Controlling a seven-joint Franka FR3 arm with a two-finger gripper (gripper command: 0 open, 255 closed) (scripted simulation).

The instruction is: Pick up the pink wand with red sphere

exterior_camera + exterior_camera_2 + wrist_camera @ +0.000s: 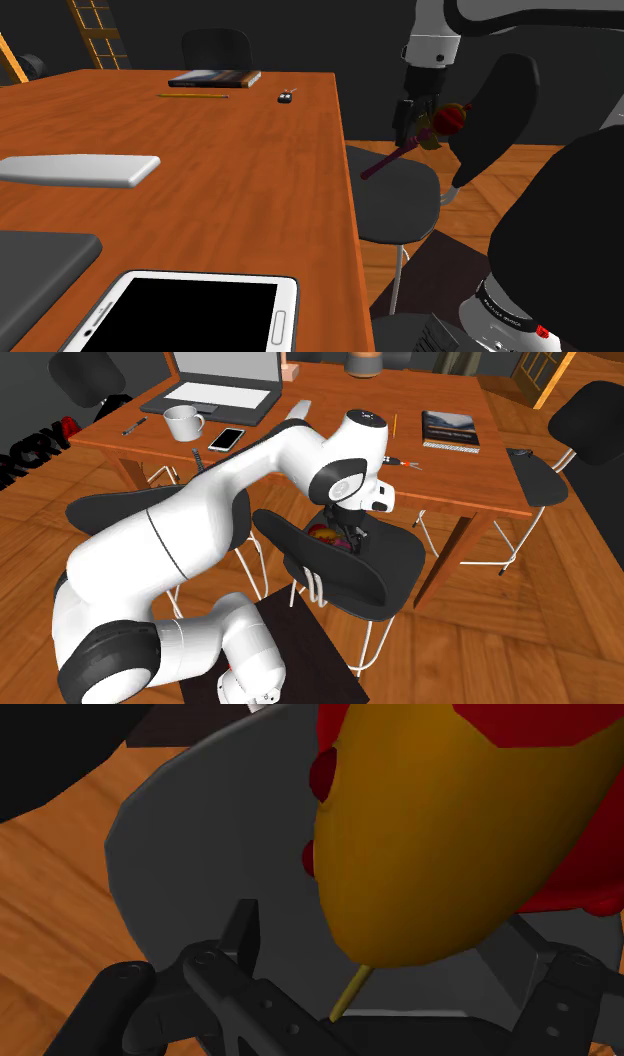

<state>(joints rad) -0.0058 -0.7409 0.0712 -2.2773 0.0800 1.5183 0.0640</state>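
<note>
The wand has a red sphere [451, 119] in a golden, red-trimmed head and a thin pink stick [388, 160] slanting down toward the shoulder view's left. It rests tilted on the dark grey chair seat [400, 205] beside the wooden table [250, 170]. My black gripper [406, 124] is open near the wand's head. In the wrist view the golden and red head [450, 834] looms close in front of the gripper [400, 946], with the seat [200, 844] behind. From the second exterior view the gripper [352, 532] hovers over the chair [395, 567], the wand's red and yellow [322, 532] beside it.
On the table lie a white phone [190, 315], a flat white slab [85, 168], a dark slab [40, 262], a pencil [193, 96], a book [215, 77] and a small dark object [287, 97]. The chair's curved back [495, 120] rises right behind the wand.
</note>
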